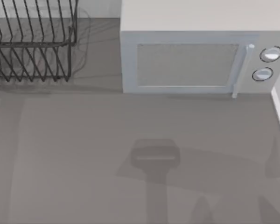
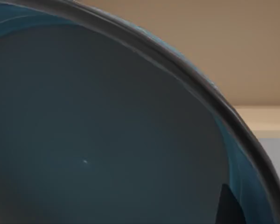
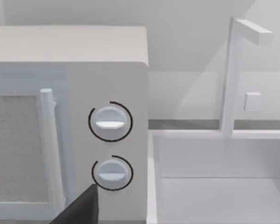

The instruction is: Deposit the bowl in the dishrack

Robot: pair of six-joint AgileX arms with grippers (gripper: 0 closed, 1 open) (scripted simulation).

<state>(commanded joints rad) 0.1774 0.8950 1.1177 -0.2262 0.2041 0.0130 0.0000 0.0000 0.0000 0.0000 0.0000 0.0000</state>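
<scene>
Grey table [image 1: 84,154]; dishrack [image 1: 32,42] far left, microwave [image 1: 196,56] beside; tan wall.

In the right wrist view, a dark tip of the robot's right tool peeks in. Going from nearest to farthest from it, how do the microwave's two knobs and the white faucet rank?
1. Lower knob: on the microwave's control panel, right beside the right tool's fingertip.
2. Upper knob: directly above it on the same panel.
3. Faucet: beyond the microwave, standing behind the sink.
</scene>
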